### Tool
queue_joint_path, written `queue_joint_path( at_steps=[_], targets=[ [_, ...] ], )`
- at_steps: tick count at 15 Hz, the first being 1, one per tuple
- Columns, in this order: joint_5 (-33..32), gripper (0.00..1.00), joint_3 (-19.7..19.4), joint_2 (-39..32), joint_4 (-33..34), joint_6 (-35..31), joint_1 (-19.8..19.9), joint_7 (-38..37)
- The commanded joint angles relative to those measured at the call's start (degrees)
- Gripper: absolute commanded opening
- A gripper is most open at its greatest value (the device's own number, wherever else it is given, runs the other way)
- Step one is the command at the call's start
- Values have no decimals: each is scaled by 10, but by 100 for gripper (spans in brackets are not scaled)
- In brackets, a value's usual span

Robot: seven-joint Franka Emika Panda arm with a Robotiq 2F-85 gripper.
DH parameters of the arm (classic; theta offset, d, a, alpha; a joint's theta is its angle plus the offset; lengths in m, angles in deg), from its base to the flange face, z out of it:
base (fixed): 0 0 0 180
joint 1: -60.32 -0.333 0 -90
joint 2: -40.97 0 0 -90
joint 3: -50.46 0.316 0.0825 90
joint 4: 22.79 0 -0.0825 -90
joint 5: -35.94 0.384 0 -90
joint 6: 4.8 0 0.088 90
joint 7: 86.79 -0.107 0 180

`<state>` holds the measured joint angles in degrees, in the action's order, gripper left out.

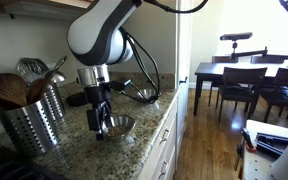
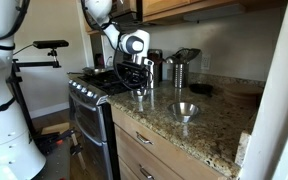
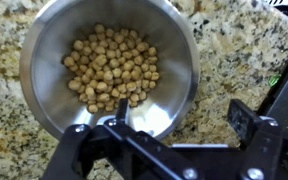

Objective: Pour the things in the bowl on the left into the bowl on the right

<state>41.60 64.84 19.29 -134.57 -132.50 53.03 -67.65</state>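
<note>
**Gripper [image 3: 162, 142] above a granite counter [image 3: 234, 60].** The jaws are spread wide and hold nothing. In the wrist view we see the black fingers [image 3: 246, 120] enter from the lower edge. The steel bowl [image 3: 44, 50] lies directly ahead of them, and its near rim passes under the gripper's frame. We cannot tell whether any finger touches that rim. The bowl holds a heap of small round tan pieces [image 3: 109, 65] gathered at its centre, with bare metal showing around them.

In an exterior view the gripper [image 1: 102, 120] points straight down at the counter top, and the bowl [image 1: 120, 126] sits just beside and below it. In an exterior view from the opposite end, the gripper [image 2: 139, 80] hangs close over the same bowl [image 2: 142, 94]. The arm [image 1: 99, 35] rises from the gripper in a white elbow.

Further along the counter we note the other bowl [image 2: 184, 110], well apart from the gripper. It looks empty. A perforated utensil holder [image 1: 34, 125] with wooden spoons stands on the counter, a stove [image 2: 89, 90] adjoins it, and a dining table [image 1: 244, 72] stands in the room beyond
</note>
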Motion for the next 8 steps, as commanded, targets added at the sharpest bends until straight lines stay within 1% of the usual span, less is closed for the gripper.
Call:
queue_joint_path(
  at_steps=[1, 8],
  targets=[
    [1, 100, -3, 0, 1, 1, -3, 1],
    [2, 100, -8, 2, -4, -2, -5, -20]
  ],
)
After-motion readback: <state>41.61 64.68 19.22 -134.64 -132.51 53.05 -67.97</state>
